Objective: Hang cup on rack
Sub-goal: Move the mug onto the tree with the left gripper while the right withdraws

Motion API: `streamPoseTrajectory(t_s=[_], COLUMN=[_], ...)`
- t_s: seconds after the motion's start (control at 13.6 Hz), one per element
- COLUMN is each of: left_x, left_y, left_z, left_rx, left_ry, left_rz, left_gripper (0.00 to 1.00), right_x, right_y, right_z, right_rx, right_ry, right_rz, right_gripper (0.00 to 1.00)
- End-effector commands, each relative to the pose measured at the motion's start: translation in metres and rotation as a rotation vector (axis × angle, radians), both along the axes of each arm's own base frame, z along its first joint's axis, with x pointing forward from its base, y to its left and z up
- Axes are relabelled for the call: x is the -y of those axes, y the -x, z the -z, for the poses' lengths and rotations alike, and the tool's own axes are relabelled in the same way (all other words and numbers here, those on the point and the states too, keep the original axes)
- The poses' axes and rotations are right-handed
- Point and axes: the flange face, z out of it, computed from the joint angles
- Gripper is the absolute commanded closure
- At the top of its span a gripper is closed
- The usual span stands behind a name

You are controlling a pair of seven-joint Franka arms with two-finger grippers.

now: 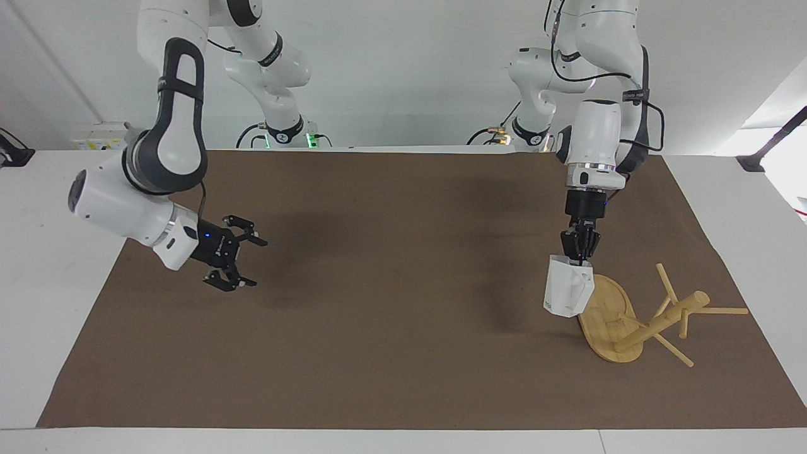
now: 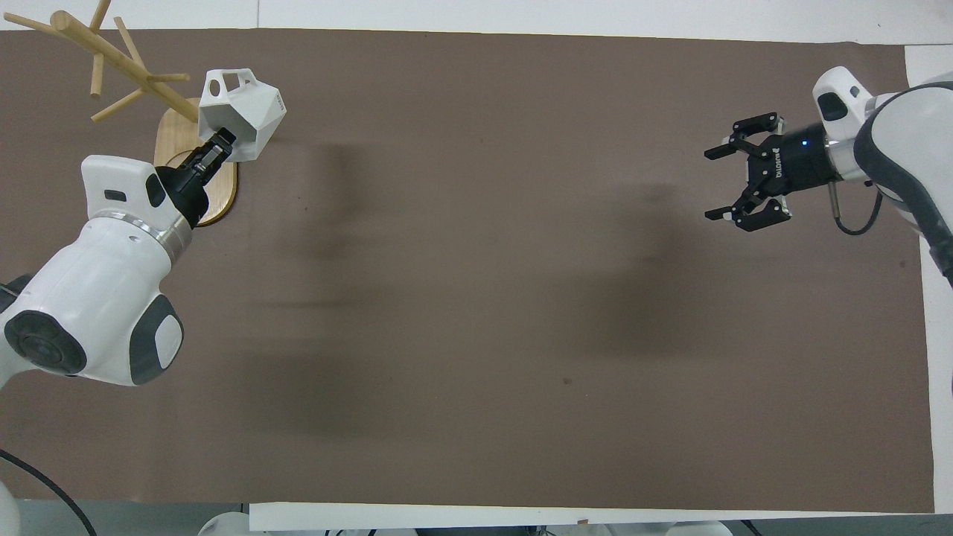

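The white faceted cup [image 1: 568,287] [image 2: 243,112] hangs in the air from my left gripper [image 1: 580,254] [image 2: 218,143], which is shut on its rim. It is over the edge of the rack's oval base. The bamboo rack [image 1: 637,316] [image 2: 123,67] stands upright at the left arm's end of the mat, its base flat and its post rising straight up. My right gripper [image 1: 251,263] [image 2: 715,183] is open and holds nothing, raised over the mat at the right arm's end.
A brown mat [image 1: 391,328] [image 2: 476,313] covers most of the white table [image 1: 57,202]. A grey box [image 1: 104,135] sits by the wall past the right arm's end of the table.
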Motion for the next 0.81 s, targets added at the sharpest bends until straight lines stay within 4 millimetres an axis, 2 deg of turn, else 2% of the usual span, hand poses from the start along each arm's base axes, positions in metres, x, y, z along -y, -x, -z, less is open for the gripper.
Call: streamPoseTrajectory(t_s=[0.0, 0.07, 0.22, 0.29, 0.37, 0.51, 0.74], left_x=[-0.012, -0.015, -0.018, -0.026, -0.028, -0.039, -0.040], left_y=[-0.008, -0.013, -0.022, -0.029, -0.033, -0.041, -0.052], left_z=[0.006, 0.008, 0.020, 0.025, 0.033, 0.036, 0.040], left_rx=[0.025, 0.025, 0.007, 0.002, -0.008, -0.009, -0.008], left_ry=[0.011, 0.014, 0.009, 0.006, 0.001, -0.003, -0.008], left_rz=[-0.023, -0.034, -0.045, -0.063, -0.069, -0.088, -0.094], left_gripper=[1.00, 1.00, 1.00, 1.00, 1.00, 1.00, 1.00], right_x=[0.004, 0.005, -0.004, -0.010, -0.012, 0.005, 0.025], right_y=[0.017, 0.021, 0.043, 0.053, 0.060, 0.066, 0.081], right_z=[-0.047, -0.066, -0.109, -0.125, -0.135, -0.147, -0.163], right_rx=[-0.091, -0.133, -0.164, -0.187, -0.222, -0.277, -0.365], right_ry=[0.167, 0.217, 0.367, 0.458, 0.503, 0.527, 0.549], right_rz=[0.095, 0.152, 0.330, 0.407, 0.460, 0.620, 0.936], right_gripper=[0.00, 0.00, 0.00, 0.00, 0.00, 0.00, 0.00])
